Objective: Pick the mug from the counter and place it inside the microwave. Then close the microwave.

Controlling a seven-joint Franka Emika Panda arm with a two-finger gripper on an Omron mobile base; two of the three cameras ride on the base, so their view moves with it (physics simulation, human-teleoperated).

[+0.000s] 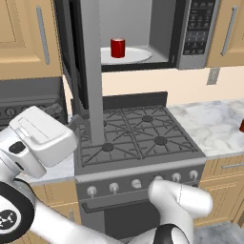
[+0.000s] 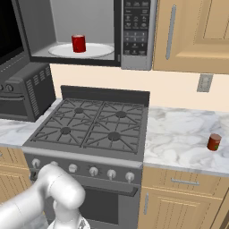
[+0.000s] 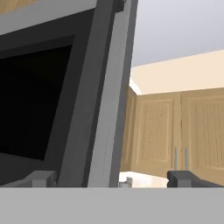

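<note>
Item: mug (image 1: 117, 47). Small bright red cylinder, standing upright on the white round plate (image 1: 138, 56) inside the microwave (image 2: 134, 53), slightly toward the plate's left side. Its rim is too small in these views to read the inside colour. It is no longer sitting on the worktop (image 2: 179, 138); the placing step is looking finished.

Item: microwave door (image 1: 90, 71). Standing wide open, swung out to the left over the stove (image 2: 89, 125), its edge facing the left base camera. In the hand view the door's dark window (image 3: 35, 100) and grey edge (image 3: 109, 96) are lying close ahead.

Item: gripper (image 3: 113, 179). Jaws are standing spread wide, grasping nothing, with the door edge rising between the two tips.

Step in hand: closing the microwave. By judgement, the next move is calling for the hand to press against the outer face of the door and sweep it round toward the cavity until it is sitting flush.

Other: a darker red-brown can (image 2: 214, 142) is resting on the worktop to the right, well apart from the stove.
</note>
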